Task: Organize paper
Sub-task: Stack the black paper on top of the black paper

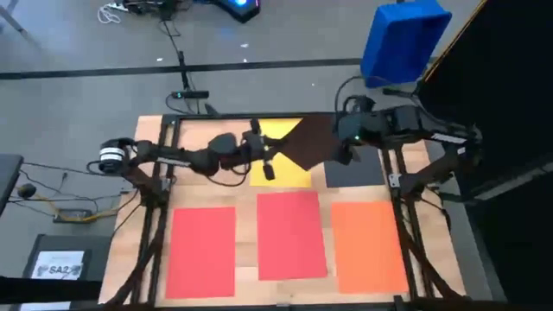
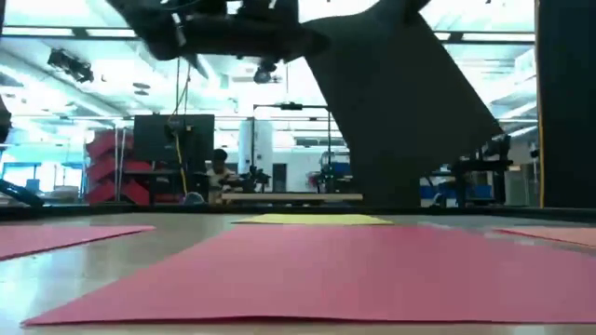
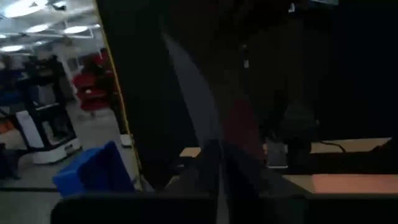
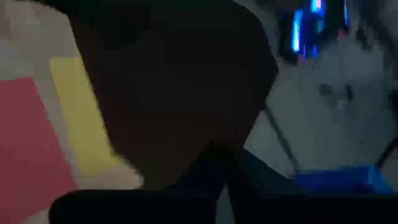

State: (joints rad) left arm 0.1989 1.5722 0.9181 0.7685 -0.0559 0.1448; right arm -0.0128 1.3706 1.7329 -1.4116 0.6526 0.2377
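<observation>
A dark brown sheet of paper [image 1: 307, 142] hangs lifted and tilted over the table's far middle, also in the low view [image 2: 400, 102]. My left gripper [image 1: 270, 160] is shut at its left corner and my right gripper [image 1: 344, 147] is shut at its right side. Under it a yellow sheet [image 1: 289, 177] lies flat, with a dark grey sheet [image 1: 354, 171] to its right. Two red sheets [image 1: 203, 250] [image 1: 291, 233] and an orange sheet [image 1: 369, 242] lie flat along the near edge. My left gripper pinches the dark sheet's left corner [image 3: 208, 134] between its two fingers, coming level from the table's left. The sheet runs edge-on away from the fingers, clear of the table. My right gripper pinches the sheet's right edge [image 4: 205, 134] between its fingers, slanting down from the right. The sheet spreads out beyond the fingers, lifted clear and bowed.
A blue plastic bin [image 1: 404, 39] stands on the floor beyond the table's far right corner. A dark box with a white label [image 1: 59, 263] sits left of the table, with cables nearby. Both arms' frames run along the table's left and right sides.
</observation>
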